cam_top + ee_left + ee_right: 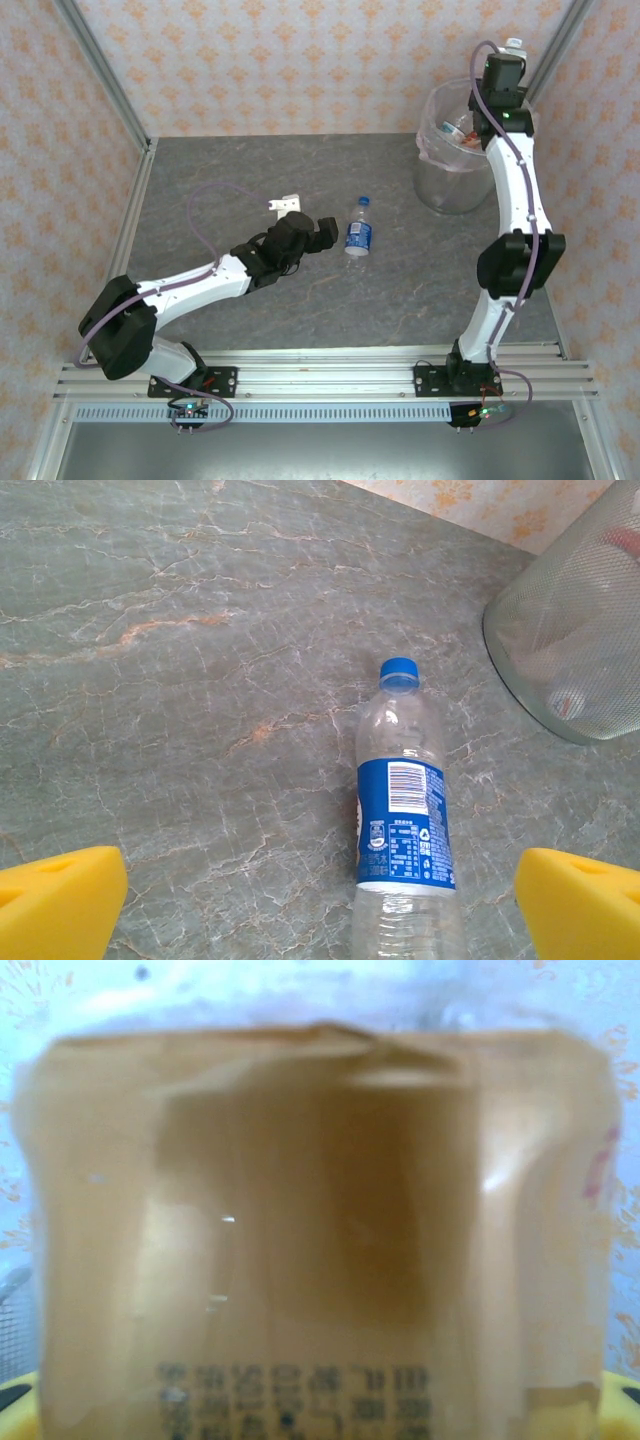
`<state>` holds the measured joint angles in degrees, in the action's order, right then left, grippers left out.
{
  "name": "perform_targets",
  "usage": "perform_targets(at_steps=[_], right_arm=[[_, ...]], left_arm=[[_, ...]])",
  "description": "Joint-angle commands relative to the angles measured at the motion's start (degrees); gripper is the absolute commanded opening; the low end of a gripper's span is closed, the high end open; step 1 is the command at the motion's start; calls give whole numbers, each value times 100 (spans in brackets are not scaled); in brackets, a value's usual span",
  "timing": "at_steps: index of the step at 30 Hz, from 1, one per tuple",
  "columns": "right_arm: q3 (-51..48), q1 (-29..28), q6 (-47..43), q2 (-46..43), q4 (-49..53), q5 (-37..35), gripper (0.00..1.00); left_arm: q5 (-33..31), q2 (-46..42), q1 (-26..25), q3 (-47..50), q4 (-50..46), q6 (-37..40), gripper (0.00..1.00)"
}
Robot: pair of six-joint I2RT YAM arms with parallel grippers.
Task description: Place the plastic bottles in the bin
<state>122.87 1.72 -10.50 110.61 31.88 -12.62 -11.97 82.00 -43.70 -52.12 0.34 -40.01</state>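
Tabletop [250, 180] is grey stone. The bin [445, 190] stands at its far right corner, with some bottles [462, 130] already inside. Your right hand [505, 62] hangs over the bin's far rim, clamped on a brown-label bottle [320, 1220]. Your left hand [325, 232] sits low mid-tabletop, yellow pads [60, 900] spread wide, gripping nothing. The blue-label bottle [405, 810] lies flat on the tabletop just ahead of it, in line with the gap between the pads. Its blue cap [399, 670] points away from the hand.
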Motion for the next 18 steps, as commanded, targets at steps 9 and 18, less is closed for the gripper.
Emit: perform_targets(at_steps=[9,18], right_arm=[[2315,71,-1183,1310,2358,-337,59],[1637,150,-1241,1169,1777,-891,81]], left_arm=[[-233,-86,52,-115,-203,55,100],[-361,-122,49,-51,-247,19,100]])
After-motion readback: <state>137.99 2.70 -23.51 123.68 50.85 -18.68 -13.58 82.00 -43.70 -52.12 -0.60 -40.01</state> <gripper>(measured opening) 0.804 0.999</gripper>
